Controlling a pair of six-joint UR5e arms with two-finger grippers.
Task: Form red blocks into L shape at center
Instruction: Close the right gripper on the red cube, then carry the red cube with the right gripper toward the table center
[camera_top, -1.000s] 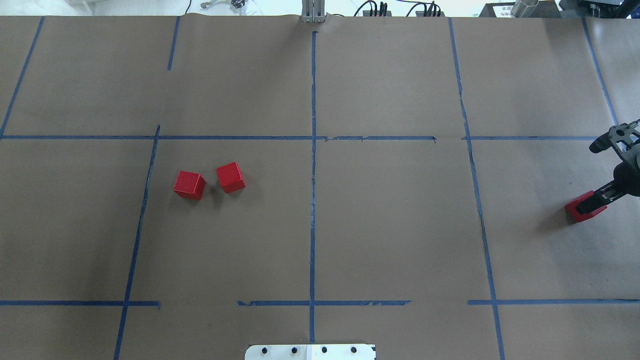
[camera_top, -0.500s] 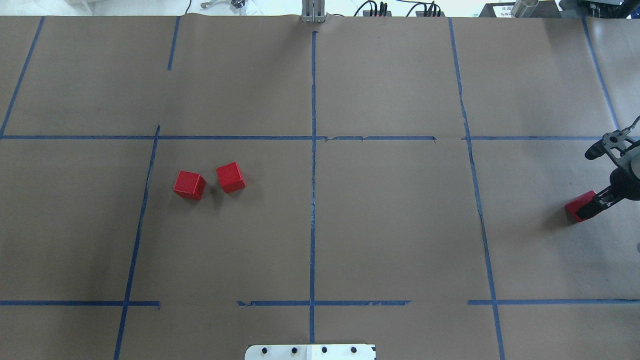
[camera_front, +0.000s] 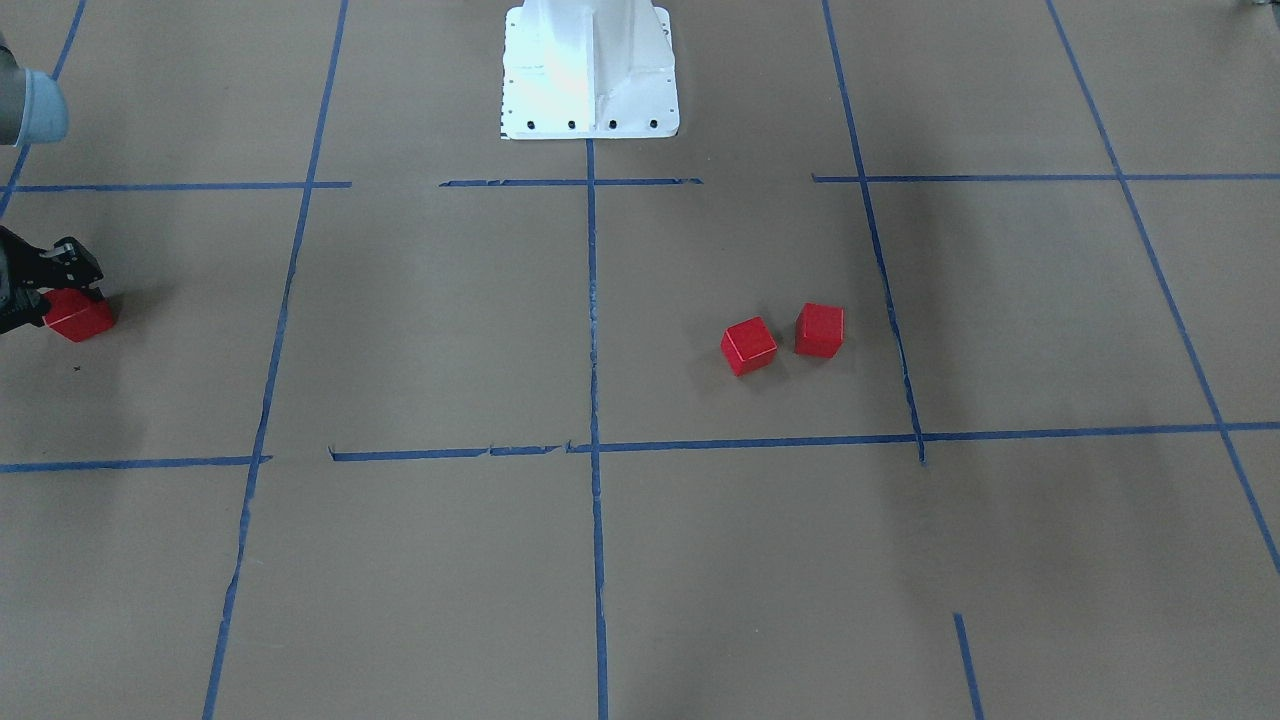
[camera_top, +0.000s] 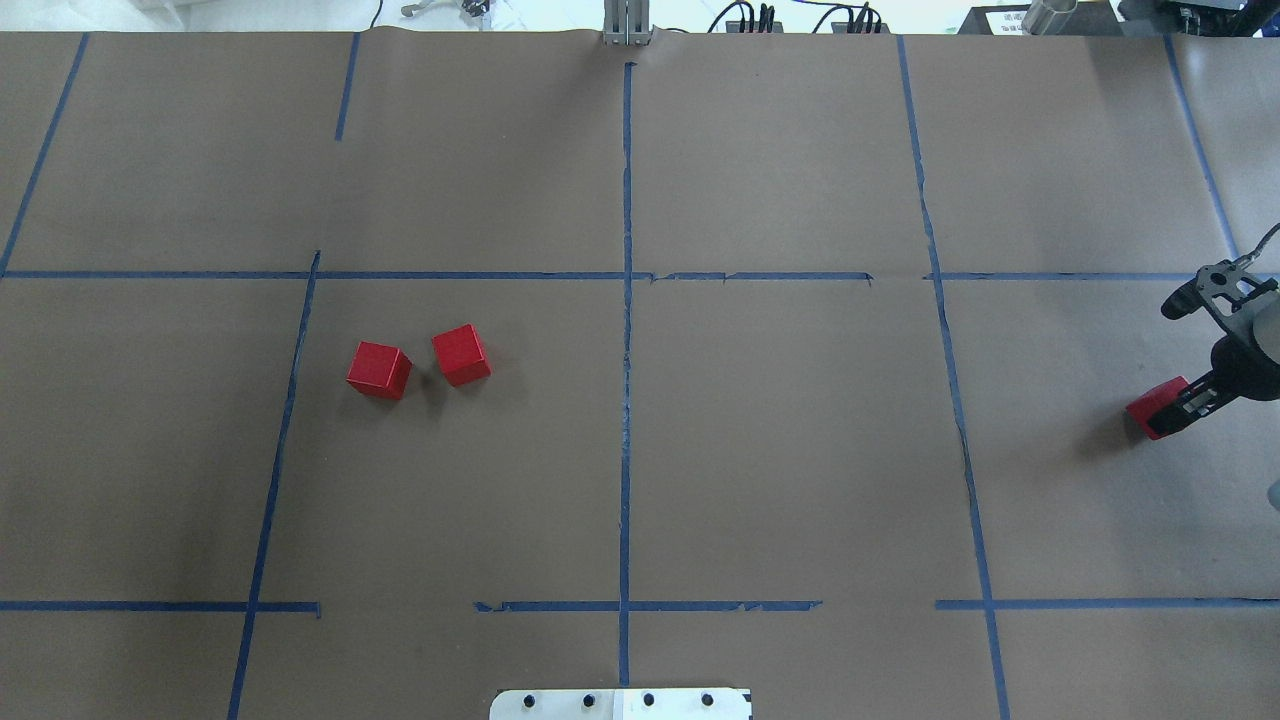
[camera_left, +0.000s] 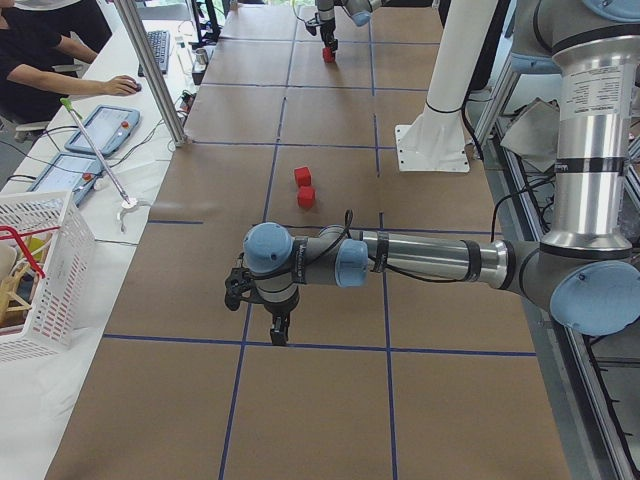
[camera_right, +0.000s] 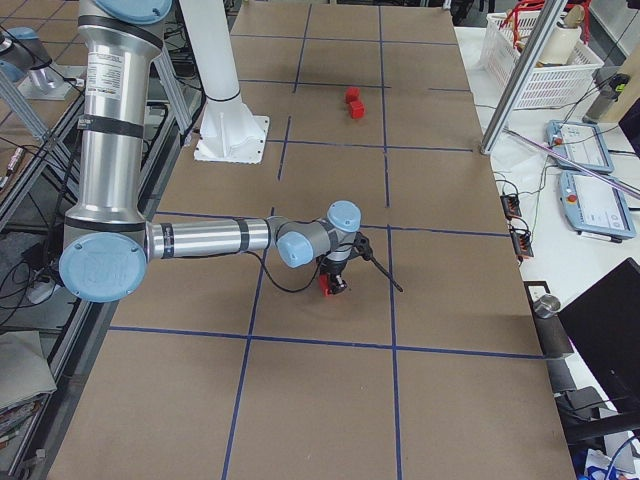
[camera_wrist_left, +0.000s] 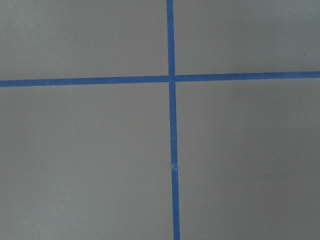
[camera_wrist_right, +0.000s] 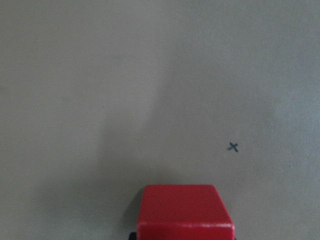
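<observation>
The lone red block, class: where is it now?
Overhead view, far right edge: the lone red block is between the jaws of the right gripper, far from the other two red blocks left of centre.

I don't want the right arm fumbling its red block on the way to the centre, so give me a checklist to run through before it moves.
1. Right gripper looks shut on the far red block: ok.
2. That block lifted off the paper: cannot tell.
3. Path to the centre tape line free of blocks and arms: ok.
4. Red block nearer the centre and red block beside it already placed centrally: not ok, both sit to the robot's left of that line, apart.
5. Left gripper away from the path: ok; open or shut, cannot tell.
</observation>
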